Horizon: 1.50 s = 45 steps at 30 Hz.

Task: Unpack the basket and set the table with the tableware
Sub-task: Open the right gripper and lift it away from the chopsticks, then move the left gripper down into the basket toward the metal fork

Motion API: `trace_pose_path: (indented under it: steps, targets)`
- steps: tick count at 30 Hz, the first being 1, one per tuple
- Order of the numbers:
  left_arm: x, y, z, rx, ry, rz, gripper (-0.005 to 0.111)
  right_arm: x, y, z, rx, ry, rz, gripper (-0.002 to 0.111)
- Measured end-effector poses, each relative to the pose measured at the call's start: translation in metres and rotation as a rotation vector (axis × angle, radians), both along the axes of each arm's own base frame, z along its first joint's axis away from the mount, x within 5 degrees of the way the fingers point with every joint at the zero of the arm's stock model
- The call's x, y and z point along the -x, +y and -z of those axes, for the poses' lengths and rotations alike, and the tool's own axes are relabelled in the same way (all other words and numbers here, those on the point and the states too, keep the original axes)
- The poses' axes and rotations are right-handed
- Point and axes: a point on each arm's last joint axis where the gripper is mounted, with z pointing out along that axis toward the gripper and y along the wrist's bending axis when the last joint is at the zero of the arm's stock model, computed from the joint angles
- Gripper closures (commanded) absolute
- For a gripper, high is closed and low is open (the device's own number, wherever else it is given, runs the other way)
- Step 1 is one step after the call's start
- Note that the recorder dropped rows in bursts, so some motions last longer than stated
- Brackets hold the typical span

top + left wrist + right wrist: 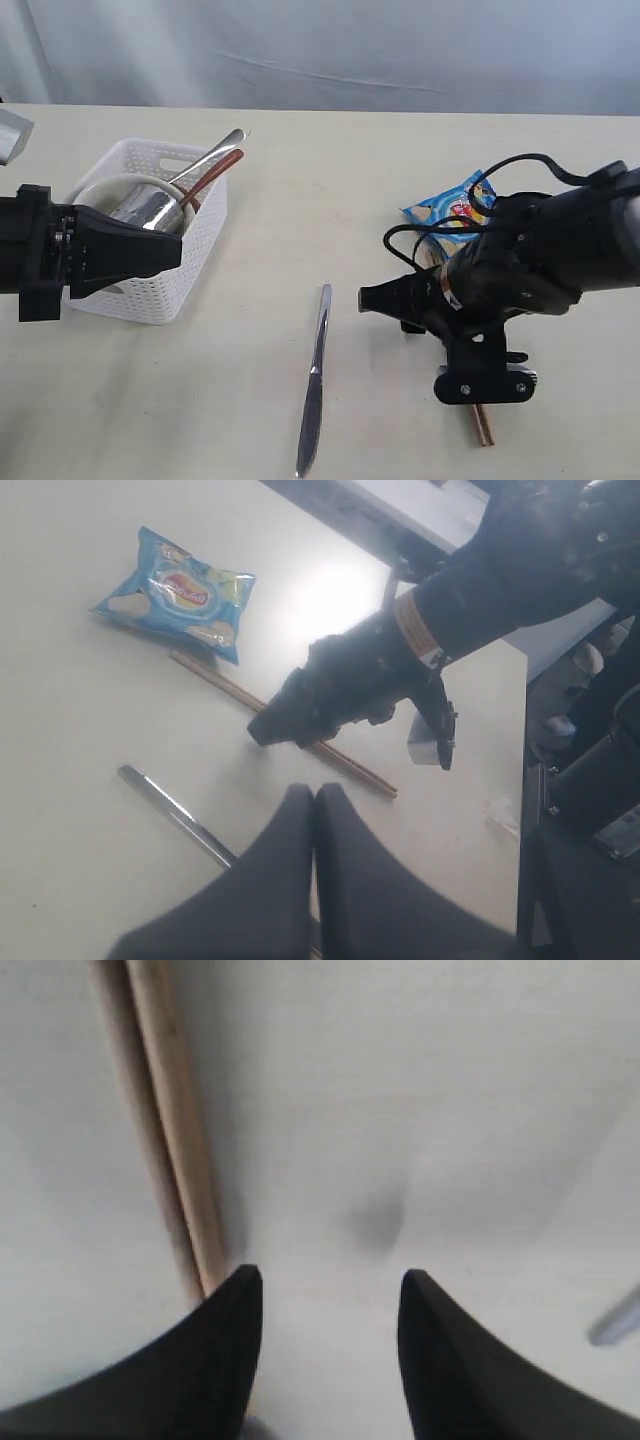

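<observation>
The white basket (196, 247) stands on the table (330, 180) at the left. It holds a cream bowl (100, 190), a steel cup (152, 207), a dark red spoon (214, 179) and a steel fork (218, 148). My left gripper (176, 250) hovers at the basket, shut and empty, its fingers (300, 810) pressed together. A steel knife (315, 385) lies mid-table. The chopsticks (175, 1120) lie on the table beside my right gripper (330, 1278), which is open just above the tabletop with nothing between its fingers. Their end (483, 425) sticks out under the right arm.
A blue chip bag (452, 208) lies behind the right arm, near the far end of the chopsticks (225, 688). The knife (170, 810) lies between the two arms. The table's right edge (520, 730) is beyond the right arm (440, 610).
</observation>
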Motion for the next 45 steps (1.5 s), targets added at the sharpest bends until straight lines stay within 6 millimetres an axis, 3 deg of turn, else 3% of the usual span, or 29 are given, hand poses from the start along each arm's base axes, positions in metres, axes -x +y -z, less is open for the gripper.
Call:
trace_pose_path:
  steps: [3,7,11,16,21,26,36,40,45]
  targets:
    - [0.0,0.0,0.0,0.0,0.0,0.0,0.107,-0.001,0.005,-0.02,-0.088,-0.074,-0.021,0.066]
    - [0.0,0.0,0.0,0.0,0.0,0.0,0.107,-0.019,0.018,-0.063,-0.255,-0.184,0.078,0.066]
    - [0.0,0.0,0.0,0.0,0.0,0.0,0.107,-0.05,0.044,-0.112,-0.591,-0.216,0.348,0.066]
    - [0.0,0.0,0.0,0.0,0.0,0.0,0.107,-0.069,0.061,-0.142,-1.033,-0.026,0.822,0.066]
    - [0.0,0.0,0.0,0.0,0.0,0.0,0.107,-0.069,0.065,-0.146,-1.324,0.246,1.262,0.066]
    - [0.0,0.0,0.0,0.0,0.0,0.0,0.107,-0.064,0.065,-0.139,-1.375,0.439,1.586,0.066]
    - [-0.009,0.001,-0.008,0.066,-0.082,-0.085,0.107,-0.055,0.065,-0.129,-1.312,0.587,1.857,0.066]
    - [-0.037,0.008,-0.031,0.128,-0.176,-0.261,0.107,-0.058,0.066,-0.133,-1.4,0.63,1.911,0.062]
    - [-0.083,0.032,-0.052,-0.097,-0.231,-0.585,0.107,-0.06,0.069,-0.135,-1.471,0.697,1.956,0.05]
